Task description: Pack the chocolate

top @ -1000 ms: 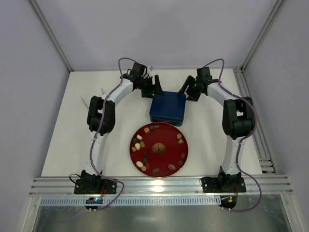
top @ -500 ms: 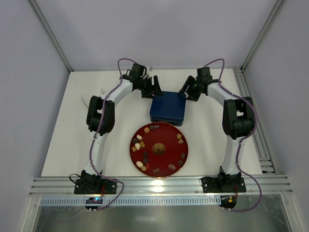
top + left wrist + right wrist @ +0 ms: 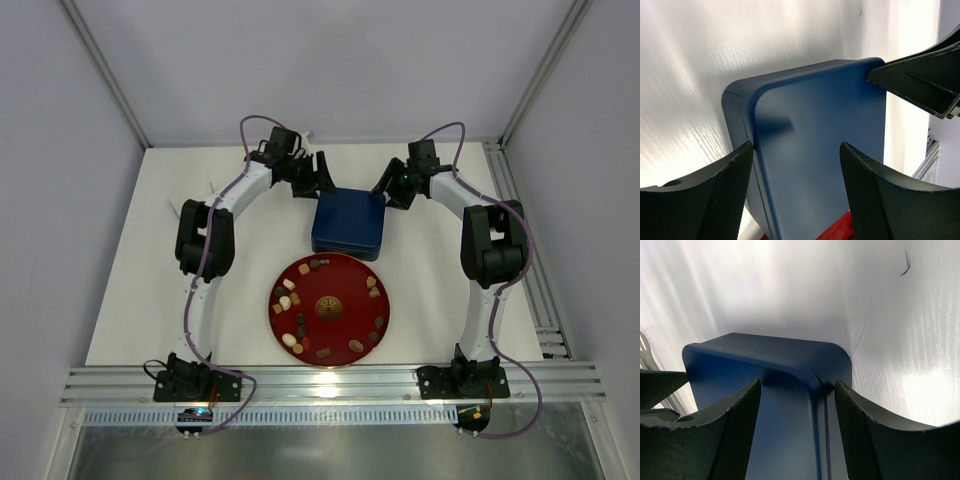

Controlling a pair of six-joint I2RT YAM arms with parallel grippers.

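Several small brown, tan and cream pieces of chocolate (image 3: 304, 269) lie around the rim of the round red plate (image 3: 345, 285). Behind the plate stands the dark blue tin (image 3: 347, 222) with its lid on. At the tin's far left corner my left gripper (image 3: 318, 172) is open; one finger (image 3: 730, 180) stands beside the tin's wall (image 3: 735, 120), the other over the lid. My right gripper (image 3: 385, 190) is open astride the far right corner. In the right wrist view the lid's edge (image 3: 815, 375) runs between its fingers (image 3: 860, 430).
A white object (image 3: 180, 208) lies at the table's left side beside the left arm. An aluminium rail (image 3: 530, 270) runs along the right edge. The right gripper's fingers (image 3: 920, 80) show across the tin in the left wrist view.
Both grippers' jaws have narrowed a little around the tin's far corners. The left wrist has risen slightly. Tin and plate stay where they were.
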